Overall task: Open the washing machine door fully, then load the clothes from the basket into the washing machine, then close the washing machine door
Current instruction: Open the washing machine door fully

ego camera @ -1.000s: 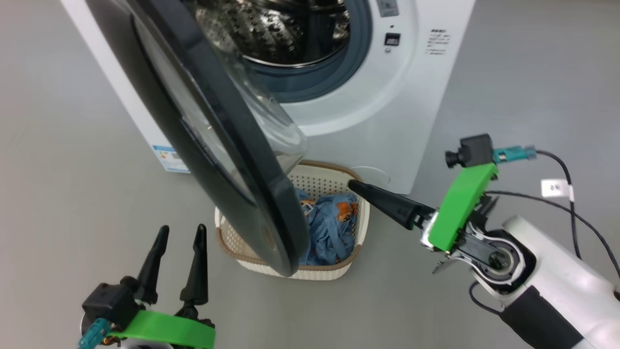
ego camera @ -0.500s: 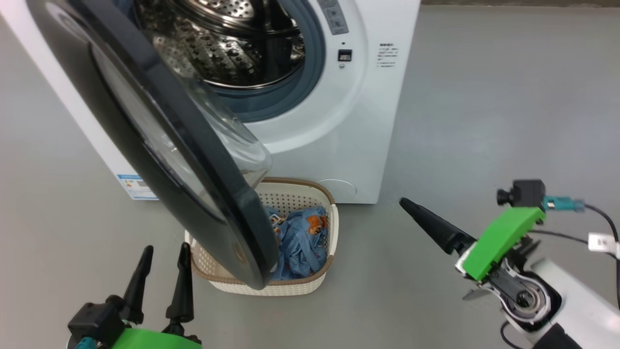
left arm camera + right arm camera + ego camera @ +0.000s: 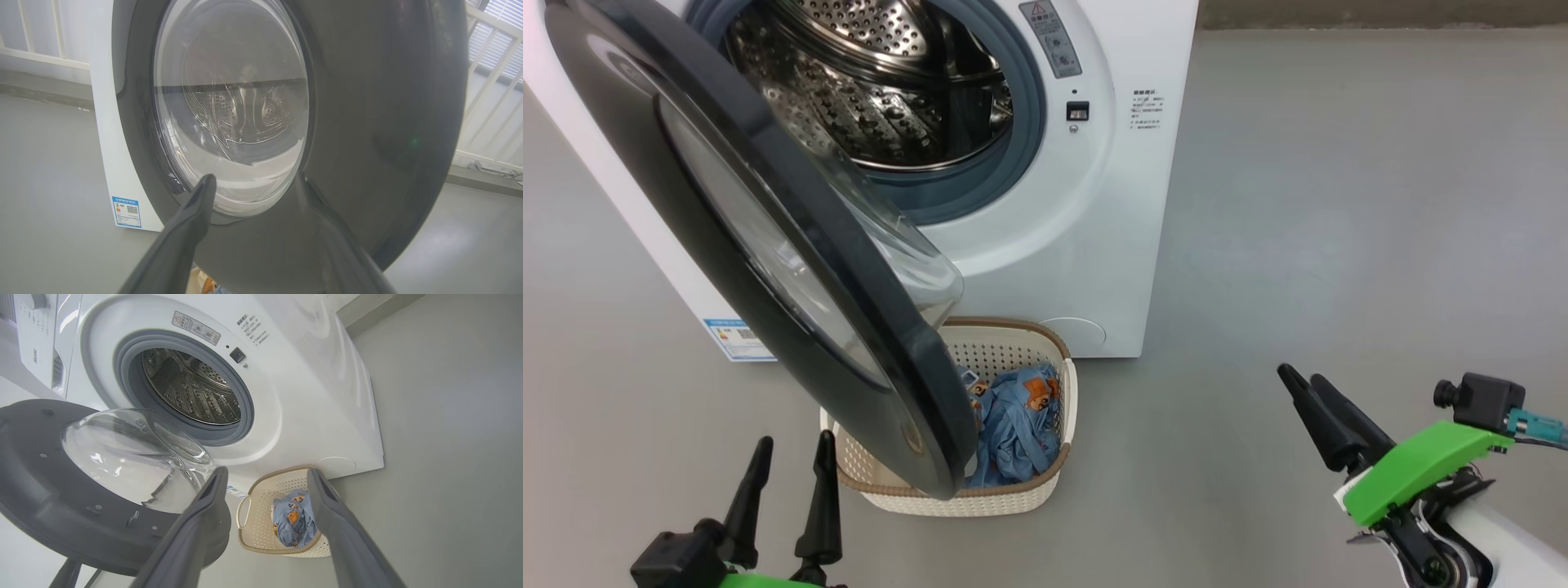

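**White washing machine [image 3: 1111, 245], door [image 3: 760, 245] only part-way out: finish the swing before loading**

White and boxy, the washing machine stands on the grey floor [image 3: 1339, 204] with its steel drum [image 3: 874, 90] exposed and nothing visible in it. The door hangs at an angle out from the front, hinged on the robot's left. Its black rim and glass bowl [image 3: 915, 261] reach over the near-left part of the basket [image 3: 980, 504]. By my reading the door is not yet fully open, so that is the step to finish.

The basket sits on the floor just in front of the machine, partly under the door's lower edge. The blue printed clothes [image 3: 1017, 425] lie heaped inside it, toward its right side.

The left claw [image 3: 795, 441] is released and empty, its fingers pointing up at the door's outer face from just beside the basket. In the left wrist view the dark rim looms close ahead. The right claw [image 3: 1300, 376] is also spread and empty, well apart from the basket on the robot's right, with the door's inner side and the basket ahead of its fingers.

To do this well, I would push from the inner side near the free edge, far from the hinge, where little force is needed. Follow the door's arc leftward rather than pressing straight. Keep the fingers on the black rim, not the glass bowl. Hold the left claw out of the door's path. Watch that the lower edge clears the basket rim without dragging it.
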Motion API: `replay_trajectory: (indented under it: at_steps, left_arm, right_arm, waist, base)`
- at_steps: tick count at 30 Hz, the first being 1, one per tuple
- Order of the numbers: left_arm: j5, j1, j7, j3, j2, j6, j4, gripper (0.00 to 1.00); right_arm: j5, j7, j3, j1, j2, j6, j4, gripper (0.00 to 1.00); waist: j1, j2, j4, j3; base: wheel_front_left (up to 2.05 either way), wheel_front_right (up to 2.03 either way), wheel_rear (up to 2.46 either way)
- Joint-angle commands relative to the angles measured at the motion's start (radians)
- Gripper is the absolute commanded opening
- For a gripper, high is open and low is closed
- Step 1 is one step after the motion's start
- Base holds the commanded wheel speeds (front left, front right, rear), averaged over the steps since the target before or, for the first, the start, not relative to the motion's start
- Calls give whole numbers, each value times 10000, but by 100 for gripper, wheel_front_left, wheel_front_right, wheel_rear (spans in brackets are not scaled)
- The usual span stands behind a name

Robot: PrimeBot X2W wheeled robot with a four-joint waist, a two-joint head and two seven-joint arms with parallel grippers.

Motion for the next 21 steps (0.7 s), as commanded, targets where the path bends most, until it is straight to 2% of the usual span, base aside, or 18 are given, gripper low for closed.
replay_trajectory:
  at_steps: [1, 5, 13, 21]
  left_arm:
    - [26, -121, -67, 353, 214, 6, -246, 100]
    - [24, -66, -67, 369, 208, 6, -237, 100]
    - [28, -76, -67, 377, 220, 6, -228, 100]
    - [36, -113, -67, 354, 246, 6, -218, 100]
  right_arm:
    - [-275, -264, 97, 178, -254, 60, -95, 100]
    - [-1332, -586, -160, 292, -238, 60, 257, 100]
    - [-4998, -599, -2892, 1241, 724, 60, -51, 100]
    - [-7384, -600, -5012, 2047, 1663, 60, -558, 100]
  waist:
    - [0, 0, -9, -34]
    - [0, 0, -21, -81]
    - [0, 0, 18, -63]
    - [0, 0, 133, -41]
  base:
    - [0, 0, 0]
    - [0, 0, 0]
    - [0, 0, 0]
    - [0, 0, 0]
